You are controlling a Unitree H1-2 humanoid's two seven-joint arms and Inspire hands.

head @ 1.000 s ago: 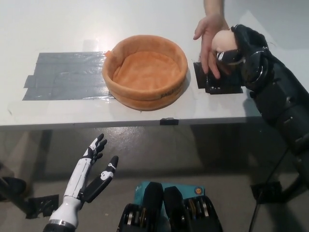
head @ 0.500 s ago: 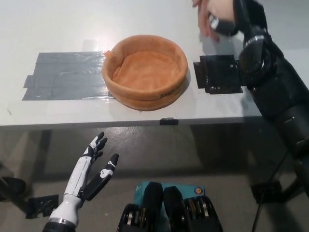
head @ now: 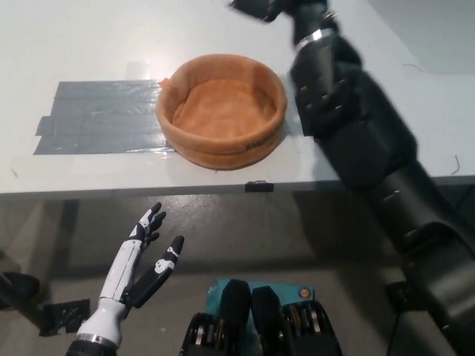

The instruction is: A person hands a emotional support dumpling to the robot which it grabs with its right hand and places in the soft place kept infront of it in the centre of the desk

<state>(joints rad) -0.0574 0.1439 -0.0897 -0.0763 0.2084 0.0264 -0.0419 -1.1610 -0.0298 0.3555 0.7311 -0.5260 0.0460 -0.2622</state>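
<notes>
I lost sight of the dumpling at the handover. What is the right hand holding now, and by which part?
It cannot be told: the right hand is cut off at the picture's top edge. The left hand rests open below the desk, holding nothing.

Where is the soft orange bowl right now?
In the head view, the soft orange bowl sits mid-desk, right of the grey tape patch and left of the black right arm.

round orange soft basket (head: 223, 111), upright, desk centre

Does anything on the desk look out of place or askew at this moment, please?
Nothing stands out: the orange soft basket sits upright and empty mid-desk, beside flat grey tape. The right hand is cut off at the frame's top.
</notes>
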